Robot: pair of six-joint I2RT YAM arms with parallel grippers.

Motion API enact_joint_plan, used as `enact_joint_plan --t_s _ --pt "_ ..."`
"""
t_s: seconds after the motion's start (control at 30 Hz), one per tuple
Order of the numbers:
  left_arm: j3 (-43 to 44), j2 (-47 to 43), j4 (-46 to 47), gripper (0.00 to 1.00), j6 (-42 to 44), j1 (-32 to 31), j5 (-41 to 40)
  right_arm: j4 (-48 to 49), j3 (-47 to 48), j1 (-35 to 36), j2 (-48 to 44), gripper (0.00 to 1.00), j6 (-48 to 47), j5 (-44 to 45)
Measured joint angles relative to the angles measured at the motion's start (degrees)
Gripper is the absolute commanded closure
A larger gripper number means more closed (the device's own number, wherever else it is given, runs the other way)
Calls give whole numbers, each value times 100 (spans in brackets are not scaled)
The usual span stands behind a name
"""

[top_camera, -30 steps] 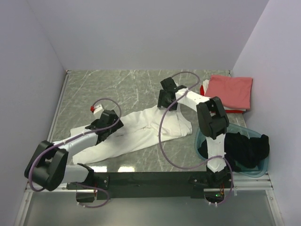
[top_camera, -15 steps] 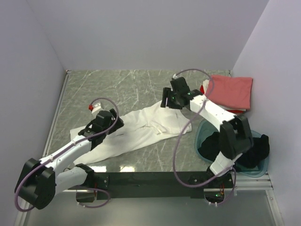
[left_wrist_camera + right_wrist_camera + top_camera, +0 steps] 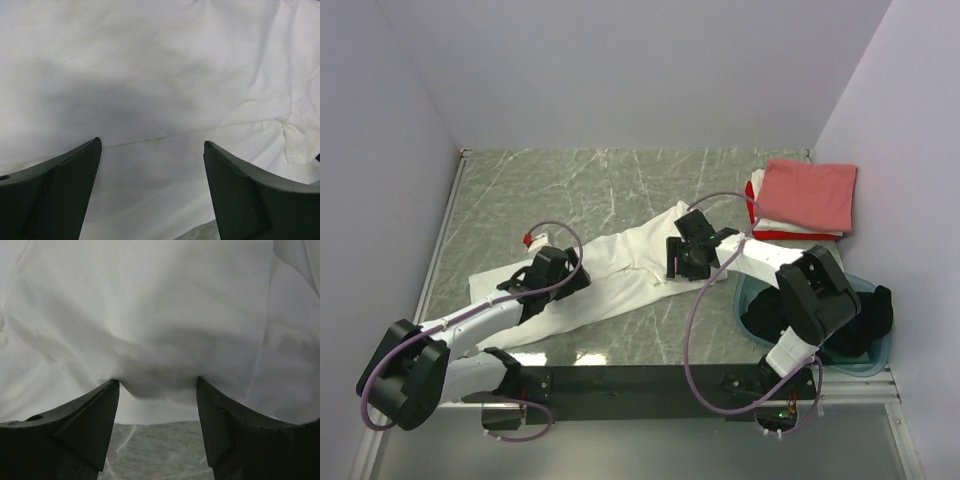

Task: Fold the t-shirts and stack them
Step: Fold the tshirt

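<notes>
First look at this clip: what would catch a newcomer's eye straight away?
A long white t-shirt sprawls rumpled across the middle of the table, with the left claw and right claw both open close over it, one toward each end. At the far right sits a folded stack topped by a salmon-pink shirt. Nearer, a black shirt fills a teal tub.

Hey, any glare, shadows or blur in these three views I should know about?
Top view: sharp and evenly lit, with a bright reflection on the table at its near edge. Left wrist view: a broad soft shadow on the white shirt. Right wrist view: darker shadow where that shirt bunches.
</notes>
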Motion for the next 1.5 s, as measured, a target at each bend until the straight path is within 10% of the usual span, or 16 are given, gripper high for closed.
enact_joint_plan --t_s 0.4,1.07,1.5 --pt "-511 -155 789 11 -214 -352 20 160 1113 -365 1097 30 -144 -238" --pt "-306 66 938 10 -1709 -2695 -144 -1156 5023 -1093 3609 30 -876 -754" --pt "570 -286 11 8 -1635 -2800 -704 -885 3128 -992 1054 30 -916 -544"
